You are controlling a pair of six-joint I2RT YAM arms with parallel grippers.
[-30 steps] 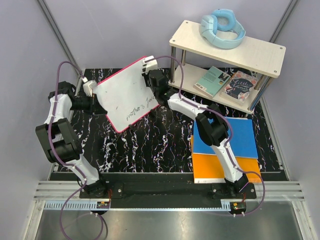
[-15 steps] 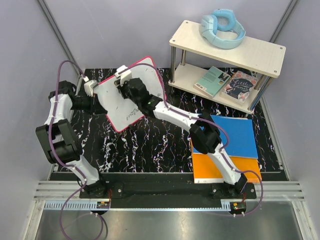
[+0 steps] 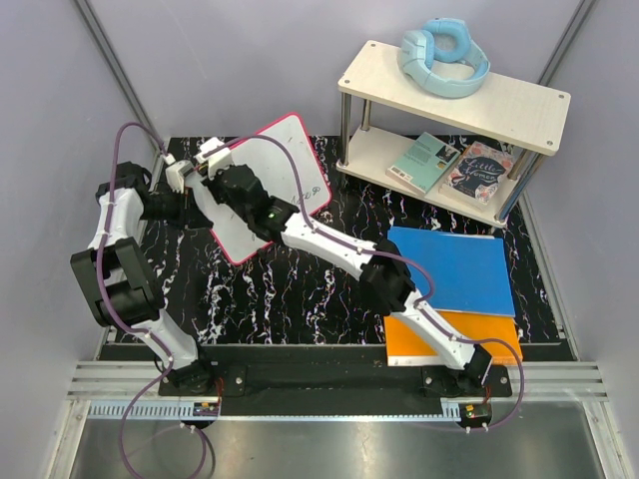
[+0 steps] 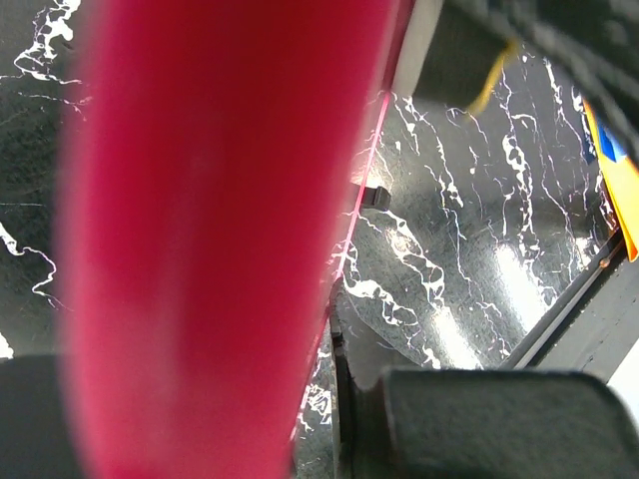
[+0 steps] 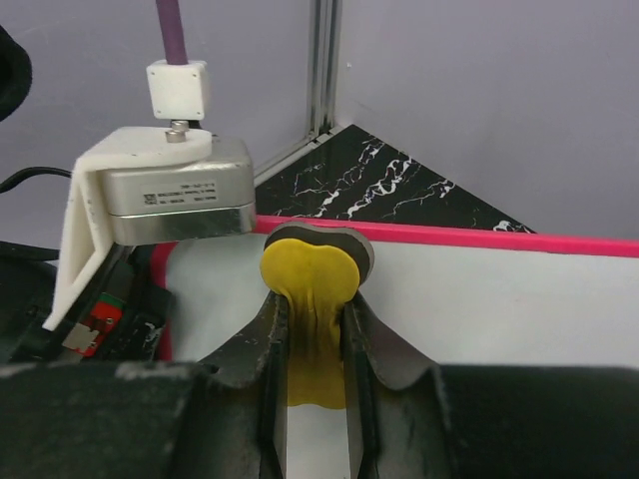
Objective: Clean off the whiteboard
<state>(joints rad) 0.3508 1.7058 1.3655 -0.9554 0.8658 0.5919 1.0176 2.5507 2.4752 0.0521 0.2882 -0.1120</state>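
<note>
The whiteboard, at the far left, was held by its left edge in the left gripper; the right gripper was laid over its left part.

The setting is a robotics test cell in a laboratory, as indicated by plain grey wall panels joined by aluminium struts, a black marbled table mat, a metal mounting rail beside the bases of the left arm and right arm, and a small prop shelf.
</note>
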